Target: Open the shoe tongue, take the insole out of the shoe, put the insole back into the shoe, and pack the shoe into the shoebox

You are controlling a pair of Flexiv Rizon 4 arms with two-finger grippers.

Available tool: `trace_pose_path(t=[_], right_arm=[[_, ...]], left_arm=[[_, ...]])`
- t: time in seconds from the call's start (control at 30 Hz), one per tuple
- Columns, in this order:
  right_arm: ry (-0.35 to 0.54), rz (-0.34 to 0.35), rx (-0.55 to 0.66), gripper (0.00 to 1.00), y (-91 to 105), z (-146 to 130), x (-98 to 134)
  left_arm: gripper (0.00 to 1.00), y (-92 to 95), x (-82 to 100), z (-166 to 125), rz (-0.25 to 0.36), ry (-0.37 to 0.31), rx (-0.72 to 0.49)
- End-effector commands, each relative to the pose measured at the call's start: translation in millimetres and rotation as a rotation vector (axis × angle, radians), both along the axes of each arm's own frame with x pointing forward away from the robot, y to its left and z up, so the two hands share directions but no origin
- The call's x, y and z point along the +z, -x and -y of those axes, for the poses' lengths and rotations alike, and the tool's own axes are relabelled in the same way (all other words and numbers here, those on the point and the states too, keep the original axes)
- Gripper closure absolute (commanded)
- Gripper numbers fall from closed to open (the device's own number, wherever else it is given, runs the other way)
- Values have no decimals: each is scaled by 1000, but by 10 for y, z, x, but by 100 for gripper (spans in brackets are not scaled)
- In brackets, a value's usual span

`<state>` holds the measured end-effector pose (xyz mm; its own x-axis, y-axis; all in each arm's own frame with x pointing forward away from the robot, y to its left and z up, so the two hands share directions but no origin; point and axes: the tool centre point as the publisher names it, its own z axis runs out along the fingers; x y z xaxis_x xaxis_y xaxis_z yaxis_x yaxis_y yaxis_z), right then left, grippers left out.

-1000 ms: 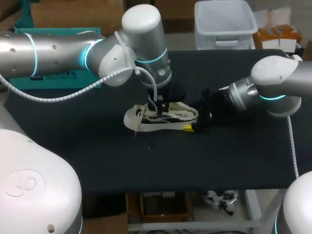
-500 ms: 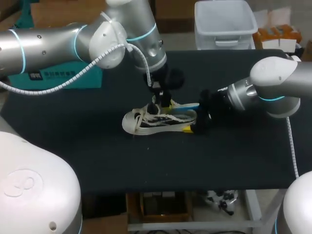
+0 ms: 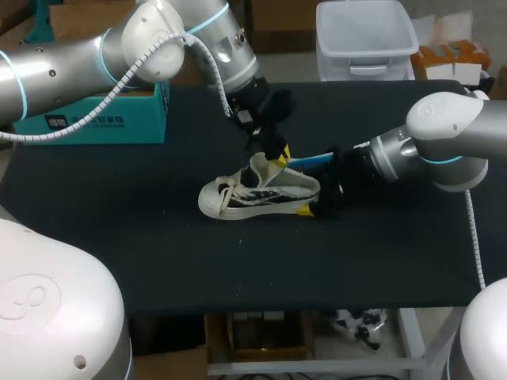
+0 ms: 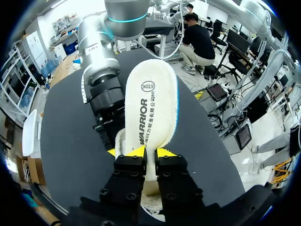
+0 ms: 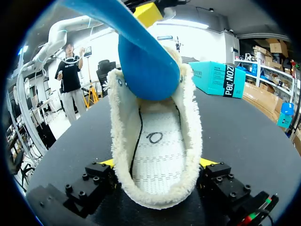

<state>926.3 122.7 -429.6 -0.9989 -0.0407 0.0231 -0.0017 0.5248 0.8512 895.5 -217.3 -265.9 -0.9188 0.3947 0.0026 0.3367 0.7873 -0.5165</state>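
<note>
Left tool [image 3: 273, 150]: fingers nearly closed, yellow tips pinching the white-topped, blue-bottomed foam insole [image 3: 307, 161] near its middle. In the left wrist view the tool [image 4: 149, 153] has the insole [image 4: 153, 110] clamped flat between both tips. The white face is turned to the camera and the broad rounded end points away, toward the right arm [image 4: 101, 70].

Insole position: heel part raised above the white low-top shoe with black side stripes [image 3: 253, 196], front part still down in the shoe. In the right wrist view the blue underside [image 5: 146, 61] arches over the opening.

Right tool [image 3: 323, 204]: fingers spread wide to the width of the shoe's heel, one yellow tip pressed on each side of it, so the heel is gripped. The right wrist view shows the tool [image 5: 157, 165] straddling the heel. It looks straight into the shoe [image 5: 155, 141]: fleecy cream lining around the rim, bare stitched footbed inside.

Shoe: upright on its sole on the black cloth-covered surface [image 3: 158, 253], toe pointing toward the left arm's side, laces loose over the front.

Teal cardboard shoebox [image 3: 103, 119]: on the surface well apart from the shoe, beyond its toe end on the far side, under the left arm. Also seen past the shoe in the right wrist view [image 5: 221, 77].
</note>
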Motion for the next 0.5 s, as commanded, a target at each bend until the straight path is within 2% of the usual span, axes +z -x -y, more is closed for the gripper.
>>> trace_pose_path(t=[0.03,0.3,0.33,0.37,0.4,0.5], right_arm=[[-3,2,-1,100,18,-2,-35],[12,-3,-3,100,55,89,26],[16,-6,-9,74,70,119,41],[18,-6,-12,9,85,146,58],[21,-5,-14,0,99,169,78],[50,-20,-26,0,151,267,127]], left_arm=[[100,34,179,-41,-30,55,-37],[100,163,493,16,-82,175,-143],[100,179,531,25,-91,190,-153],[100,192,567,35,-98,206,-178],[100,205,595,43,-102,216,-189],[100,258,659,80,-106,246,-235]])
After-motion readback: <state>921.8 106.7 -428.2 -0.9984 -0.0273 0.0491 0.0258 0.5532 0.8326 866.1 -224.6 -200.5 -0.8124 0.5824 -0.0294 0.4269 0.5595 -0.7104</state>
